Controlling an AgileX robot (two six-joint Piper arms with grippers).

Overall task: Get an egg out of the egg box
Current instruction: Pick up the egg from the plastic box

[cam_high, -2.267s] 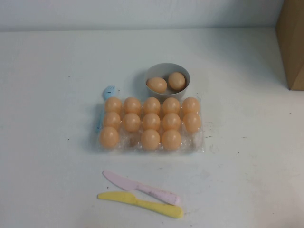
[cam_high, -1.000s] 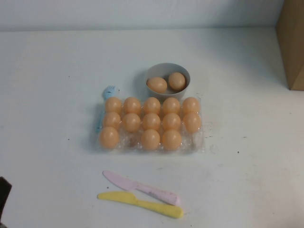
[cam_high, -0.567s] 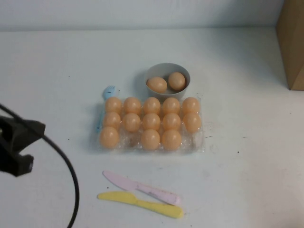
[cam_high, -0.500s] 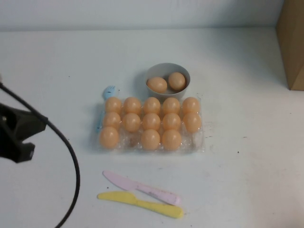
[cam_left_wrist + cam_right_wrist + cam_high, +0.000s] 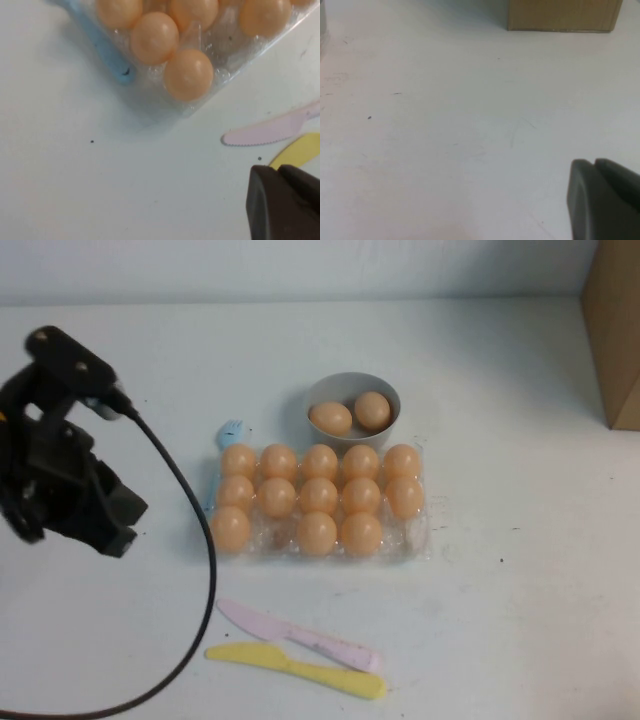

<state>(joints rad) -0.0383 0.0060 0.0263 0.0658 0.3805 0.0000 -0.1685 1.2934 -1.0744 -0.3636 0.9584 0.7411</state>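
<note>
The clear plastic egg box (image 5: 421, 540) lies mid-table with several peach-orange eggs in its cups. Its near-left corner egg (image 5: 230, 528) also shows in the left wrist view (image 5: 188, 74), with the tray's crinkly plastic (image 5: 235, 47) around it. Two near-row cups are empty. My left gripper (image 5: 112, 532) hangs above the table just left of the box, shut and empty; its closed fingertips show in the left wrist view (image 5: 277, 172). My right gripper (image 5: 595, 166) is shut and empty over bare table, outside the high view.
A grey bowl (image 5: 352, 382) with two eggs stands behind the box. A blue fork (image 5: 228, 432) lies along the box's left side. A pink knife (image 5: 300, 636) and a yellow knife (image 5: 300, 668) lie in front. A cardboard box (image 5: 615, 330) stands far right.
My left arm has come into view from the lower left and moved right and forward, toward the box's left side. The eggs and box have not moved.
</note>
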